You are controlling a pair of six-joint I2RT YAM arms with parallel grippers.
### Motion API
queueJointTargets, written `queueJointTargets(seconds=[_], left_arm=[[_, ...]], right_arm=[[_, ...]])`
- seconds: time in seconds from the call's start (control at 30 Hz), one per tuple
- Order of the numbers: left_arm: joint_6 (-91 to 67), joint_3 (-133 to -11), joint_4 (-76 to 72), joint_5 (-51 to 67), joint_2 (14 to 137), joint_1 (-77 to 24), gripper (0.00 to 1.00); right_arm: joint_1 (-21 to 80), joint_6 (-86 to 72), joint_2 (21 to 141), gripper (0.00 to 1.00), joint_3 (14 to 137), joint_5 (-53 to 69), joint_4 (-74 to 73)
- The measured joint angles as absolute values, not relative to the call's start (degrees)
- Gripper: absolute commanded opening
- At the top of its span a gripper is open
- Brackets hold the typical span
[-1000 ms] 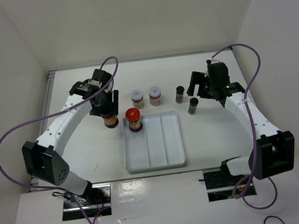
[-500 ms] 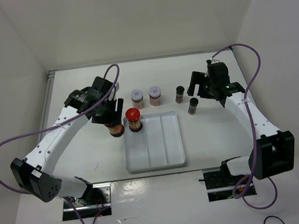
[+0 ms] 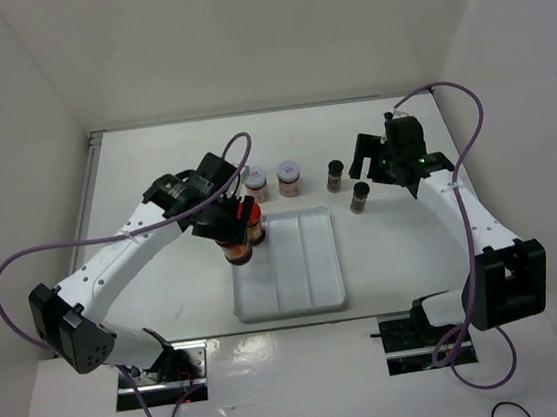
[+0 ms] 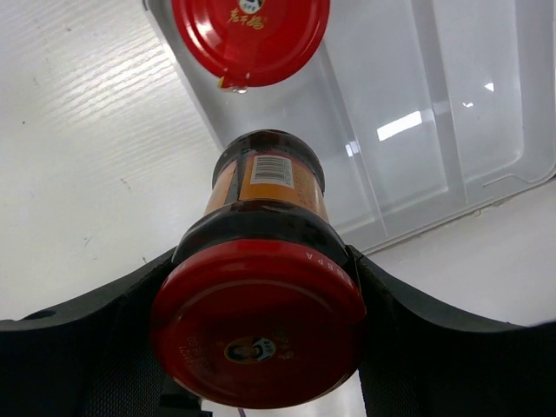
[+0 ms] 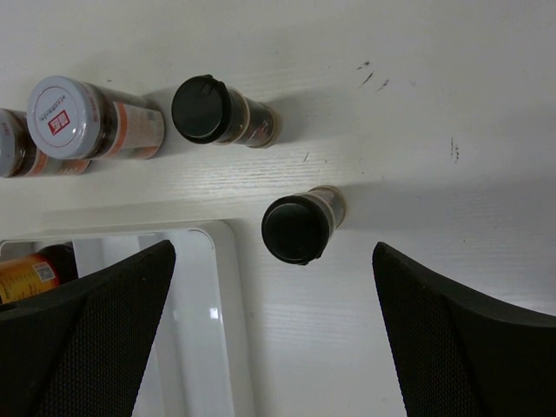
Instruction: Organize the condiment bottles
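Red-lidded jar [image 4: 258,334] is hanging roughly upright, clenched in the left end effector [image 4: 261,252], over the white tray's [image 4: 452,104] left compartment, just nearside of the second red-lidded jar [image 4: 250,35]. Set-down is looking downward at a slight tilt. Right end effector [image 5: 274,330] is hovering released above a black-capped jar [image 5: 297,228] on the counter [image 5: 408,78].

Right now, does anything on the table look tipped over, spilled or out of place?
Nothing stands out. The left gripper holds one red-lidded jar at the tray's left edge, the other red-lidded jar stands in the tray, and the white-lidded jars and black-capped jars stand upright on the table. No spills.
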State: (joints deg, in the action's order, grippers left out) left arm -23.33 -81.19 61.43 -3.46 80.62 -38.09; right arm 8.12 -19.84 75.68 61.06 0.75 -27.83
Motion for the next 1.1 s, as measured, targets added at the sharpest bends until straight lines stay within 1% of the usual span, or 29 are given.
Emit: queueJointTargets(seconds=[0.33, 0.67, 0.97, 1.1], left_arm=[[-25.7, -78.9, 57.0, -3.0, 84.6, -41.8, 0.36], [-27.4, -73.6, 53.4, -4.7, 85.9, -42.9, 0.36], [-27.4, -73.1, 50.4, -5.9, 89.0, -43.0, 0.36], [-27.4, -73.1, 49.6, -6.0, 89.8, -43.0, 0.43]], right_arm=[[8.1, -19.8, 75.7, 0.99, 61.1, 0.6, -27.8], [8.1, -19.8, 76.6, 0.99, 61.1, 0.6, -27.8], [8.1, -19.8, 76.6, 0.99, 61.1, 0.6, -27.8], [8.1, -19.8, 76.6, 0.99, 61.1, 0.6, -27.9]])
